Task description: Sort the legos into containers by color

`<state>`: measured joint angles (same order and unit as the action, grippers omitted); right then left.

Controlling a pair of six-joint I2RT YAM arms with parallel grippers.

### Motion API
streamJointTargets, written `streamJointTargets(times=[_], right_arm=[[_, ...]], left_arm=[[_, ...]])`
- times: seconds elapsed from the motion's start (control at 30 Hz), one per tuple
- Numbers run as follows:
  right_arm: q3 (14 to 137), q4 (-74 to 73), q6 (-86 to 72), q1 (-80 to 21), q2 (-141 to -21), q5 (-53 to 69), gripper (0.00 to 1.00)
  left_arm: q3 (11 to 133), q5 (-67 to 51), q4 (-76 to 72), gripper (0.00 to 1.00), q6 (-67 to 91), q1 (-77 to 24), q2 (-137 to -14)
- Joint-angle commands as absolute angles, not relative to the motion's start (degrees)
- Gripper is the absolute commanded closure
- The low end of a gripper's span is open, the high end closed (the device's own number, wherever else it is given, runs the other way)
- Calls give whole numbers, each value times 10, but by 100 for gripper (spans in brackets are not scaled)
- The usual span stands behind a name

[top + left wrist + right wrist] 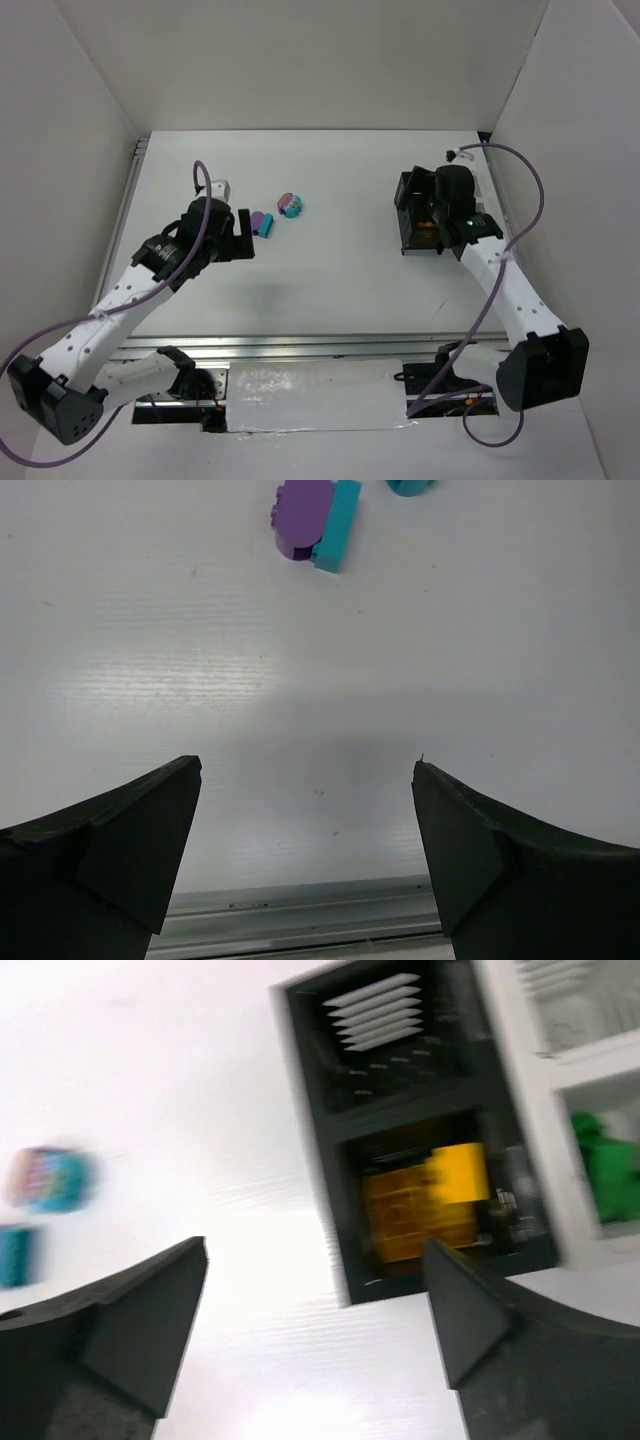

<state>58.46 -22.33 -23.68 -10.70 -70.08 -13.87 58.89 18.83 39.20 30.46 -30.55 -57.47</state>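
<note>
The left pincer is open, its 2 fingers spread wide with only bare table between them. At 12 o'clock from it, in the left wrist view, lies a purple and teal brick pair. Its 2 pieces are side by side and touching, flat on the table. Seen from above, a teal and pink brick sits at 2 o'clock from that pair, near it but not touching. Both lie left of the table's middle.

The right pincer is open too, with nothing between its fingers, and hangs over the black bin on the right side of the table. The right wrist view is blurred. In it the black bin shows 2 compartments. The one at 12 o'clock shows only slats, and the nearer one holds yellow bricks. 1 brighter yellow brick is at their 1 o'clock corner, but I cannot tell whether it rests on them. At 3 o'clock from the black bin, right against it, stand the white bins. A green brick lies in the nearer one.
</note>
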Motion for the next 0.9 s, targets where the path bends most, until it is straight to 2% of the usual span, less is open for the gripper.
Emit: streamJointTargets(times=[0.0,0.07,0.2,0.3,0.33,0.43,0.6,0.87], right_arm=[[595,-195,-233,-119,-635,0,0],[592,-189,-229,-133,-612,92,0],[599,-201,-229,-176,-587,140,0],[598,-203,-228,-208,-578,153,0],[592,-200,-227,-224,-577,158,0],[584,-199,-216,-241,-572,193,0],[579,-215,-196,-257,-565,205,0],[569,-199,-192,-258,-554,218,0]], left_arm=[[628,220,409,0,359,-279,-636],[654,208,415,1,376,-252,-690],[673,165,358,0,391,-221,-782],[750,149,350,2,356,-219,-909],[818,156,385,3,346,-219,-986],[916,185,411,4,296,-219,-1094],[950,184,389,1,265,-213,-1163],[933,160,336,4,243,-198,-1208]])
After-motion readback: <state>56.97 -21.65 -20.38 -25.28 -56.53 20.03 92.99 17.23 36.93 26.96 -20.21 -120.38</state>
